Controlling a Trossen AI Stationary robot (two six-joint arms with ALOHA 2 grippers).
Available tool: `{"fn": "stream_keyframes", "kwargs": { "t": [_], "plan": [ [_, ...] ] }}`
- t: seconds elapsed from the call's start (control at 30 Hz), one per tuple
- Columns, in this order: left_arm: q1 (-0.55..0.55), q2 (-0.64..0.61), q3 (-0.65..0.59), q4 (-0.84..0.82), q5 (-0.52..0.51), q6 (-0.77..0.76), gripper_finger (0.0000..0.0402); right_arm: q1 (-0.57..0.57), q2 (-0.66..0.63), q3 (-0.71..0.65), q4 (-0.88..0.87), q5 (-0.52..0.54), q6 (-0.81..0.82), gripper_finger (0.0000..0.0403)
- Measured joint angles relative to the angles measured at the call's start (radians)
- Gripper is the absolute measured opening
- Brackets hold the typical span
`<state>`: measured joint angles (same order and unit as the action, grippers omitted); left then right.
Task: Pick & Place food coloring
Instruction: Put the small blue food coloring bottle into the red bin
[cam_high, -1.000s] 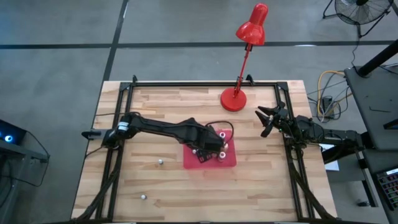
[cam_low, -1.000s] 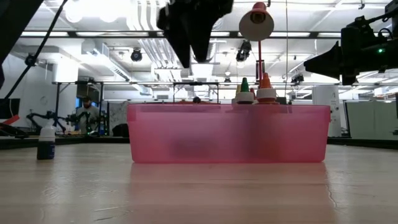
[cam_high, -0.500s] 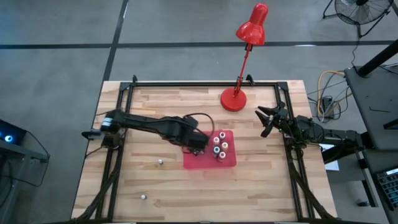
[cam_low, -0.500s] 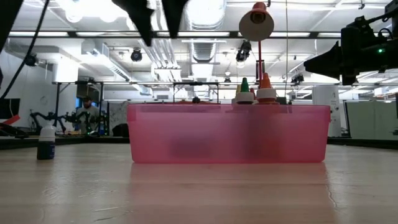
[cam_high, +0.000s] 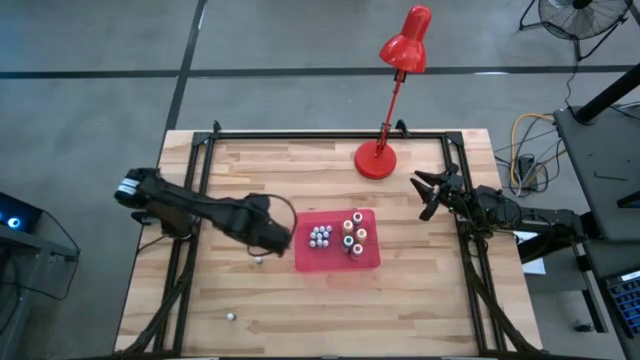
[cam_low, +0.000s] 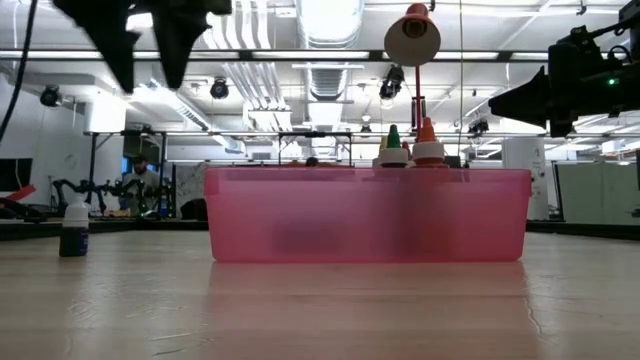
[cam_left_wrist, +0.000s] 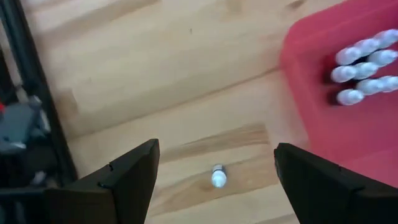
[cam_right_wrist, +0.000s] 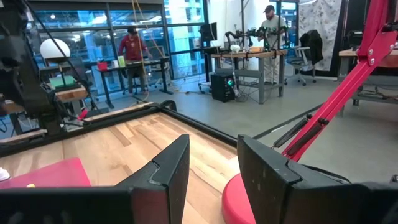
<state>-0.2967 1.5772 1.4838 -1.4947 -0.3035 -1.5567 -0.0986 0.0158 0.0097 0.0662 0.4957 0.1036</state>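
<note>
While most food coloring bottles (cam_high: 320, 237) already stand in the red tray (cam_high: 366, 259), two stray bottles (cam_high: 257, 260) remain on the table (cam_high: 420, 300), the left gripper (cam_left_wrist: 214, 171) hovering spread and empty above one.

Overhead and table-level cameras share the red tray (cam_high: 336, 258); wrist cameras look past each claw.

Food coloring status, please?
Left gripper open, empty, above loose bottle. Right gripper open, idle near lamp. Bottles in tray. Nothing blocking.
</note>
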Motion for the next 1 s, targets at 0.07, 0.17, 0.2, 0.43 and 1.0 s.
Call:
{"fn": "stream_keyframes", "kwargs": {
  "t": [0.07,0.17,0.2,0.43,1.0],
  "plan": [
    [-0.019,-0.03,-0.076,0.055,0.021,-0.042,0.0289,0.0,0.0,0.0,0.0,0.0,0.0,0.0128],
    [-0.041,-0.058,-0.185,0.164,0.079,-0.076,0.0289,0.0,0.0,0.0,0.0,0.0,0.0,0.0128],
    [-0.049,-0.06,-0.219,0.206,0.094,-0.083,0.0289,0.0,0.0,0.0,0.0,0.0,0.0,0.0128],
    [-0.098,-0.061,-0.406,0.435,0.136,-0.152,0.0285,0.0,0.0,0.0,0.0,0.0,0.0,0.0128],
    [-0.154,-0.023,-0.535,0.55,0.138,-0.188,0.0284,0.0,0.0,0.0,0.0,0.0,0.0,0.0128]
  ]
}}
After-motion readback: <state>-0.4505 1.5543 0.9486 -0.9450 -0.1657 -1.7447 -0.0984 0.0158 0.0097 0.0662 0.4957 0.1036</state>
